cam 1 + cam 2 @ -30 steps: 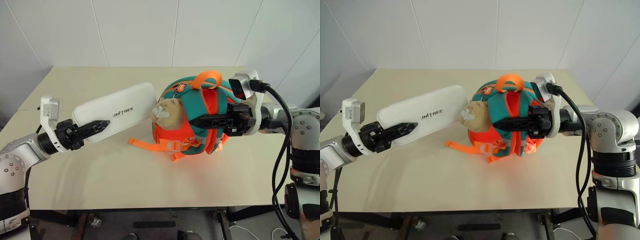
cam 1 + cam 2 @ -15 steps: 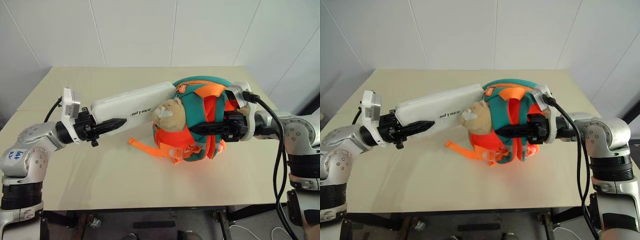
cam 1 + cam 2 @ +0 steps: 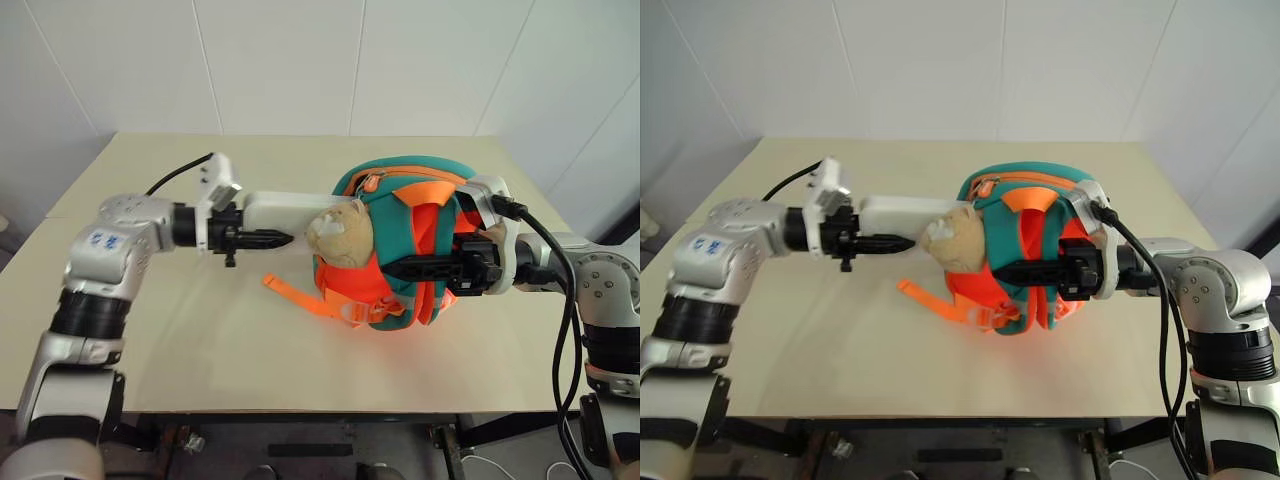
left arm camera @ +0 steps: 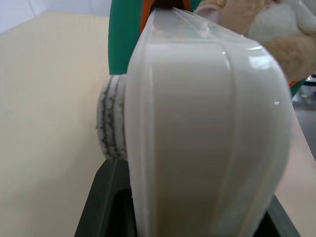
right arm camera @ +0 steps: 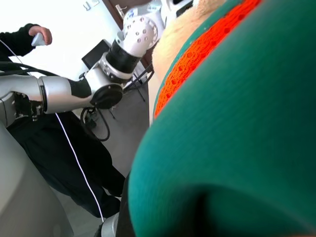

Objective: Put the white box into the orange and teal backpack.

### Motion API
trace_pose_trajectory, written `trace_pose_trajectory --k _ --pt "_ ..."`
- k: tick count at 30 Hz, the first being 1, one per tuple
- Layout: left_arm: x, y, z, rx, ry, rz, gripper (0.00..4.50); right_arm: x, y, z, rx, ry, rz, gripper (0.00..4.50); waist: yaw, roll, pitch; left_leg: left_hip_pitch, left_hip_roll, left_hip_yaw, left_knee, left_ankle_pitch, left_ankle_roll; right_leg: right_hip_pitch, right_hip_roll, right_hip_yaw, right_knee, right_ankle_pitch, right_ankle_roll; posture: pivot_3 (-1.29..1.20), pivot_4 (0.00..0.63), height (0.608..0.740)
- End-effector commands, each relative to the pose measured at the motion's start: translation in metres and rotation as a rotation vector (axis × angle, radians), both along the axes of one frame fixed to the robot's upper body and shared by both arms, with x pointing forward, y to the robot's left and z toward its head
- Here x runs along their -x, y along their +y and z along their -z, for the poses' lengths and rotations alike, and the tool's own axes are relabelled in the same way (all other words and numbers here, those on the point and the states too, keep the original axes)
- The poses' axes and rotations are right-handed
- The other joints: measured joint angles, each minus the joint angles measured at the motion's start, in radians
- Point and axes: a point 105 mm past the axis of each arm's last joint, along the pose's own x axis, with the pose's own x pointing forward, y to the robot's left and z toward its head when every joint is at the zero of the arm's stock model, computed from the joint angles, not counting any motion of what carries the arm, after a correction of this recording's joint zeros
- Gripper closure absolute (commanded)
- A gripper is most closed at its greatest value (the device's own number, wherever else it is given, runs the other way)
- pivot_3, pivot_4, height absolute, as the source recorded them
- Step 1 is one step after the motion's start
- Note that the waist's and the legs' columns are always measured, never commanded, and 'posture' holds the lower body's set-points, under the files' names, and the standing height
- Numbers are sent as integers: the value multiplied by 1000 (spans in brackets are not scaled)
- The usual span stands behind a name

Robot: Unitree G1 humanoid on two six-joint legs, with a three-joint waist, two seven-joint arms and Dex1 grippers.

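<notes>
One flat white plastic box [image 3: 285,209], clamped at its near end by the left gripper [image 3: 262,238], lies level above the beige worktop [image 3: 200,330], its far end inside the rounded orange and teal fabric backpack [image 3: 400,250] near the worktop's centre. Right gripper [image 3: 400,268], clenched on a teal strap [image 3: 395,262], props the backpack.

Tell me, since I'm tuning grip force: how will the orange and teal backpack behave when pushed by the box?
The rounded orange and teal fabric backpack looks soft, so it probably yields and sags. Its loose orange strap likely drags. The flat white box in the left pincer stays straight, so probably stiff.
</notes>
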Motion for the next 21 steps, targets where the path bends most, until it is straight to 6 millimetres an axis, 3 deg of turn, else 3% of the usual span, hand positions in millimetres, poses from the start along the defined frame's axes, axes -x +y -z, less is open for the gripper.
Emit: trace_pose_trajectory --k 1,5,12,16,21 --pt "2 -30 -2 -128 -37 116 3183 8 6 -7 -12 -41 -38 4483 0 0 0 0 0 0 0 0 0 0 0 0 0 0 0 0 150 740" --pt "-1 -66 -12 -146 -74 198 3183 7 11 -8 -21 -53 -42 4483 -1 0 0 -1 0 0 0 0 1 0 0 1 1 0 0 0 150 740" --pt "-7 -110 5 -155 -115 251 3183 5 20 -21 -76 -100 -39 4483 -2 0 0 -1 0 1 -1 -1 1 -1 0 0 1 0 1 0 150 740" --pt "-10 -119 -2 -60 -139 229 1973 5 22 -19 -76 -103 -35 4500 -1 0 0 -2 0 1 0 -1 3 0 0 1 0 1 1 0 150 740" --pt "-10 -94 -25 56 -177 216 479 3 20 -16 -74 -97 -14 4500 -5 0 0 -2 0 1 0 -2 3 -1 0 1 1 1 2 0 150 740"
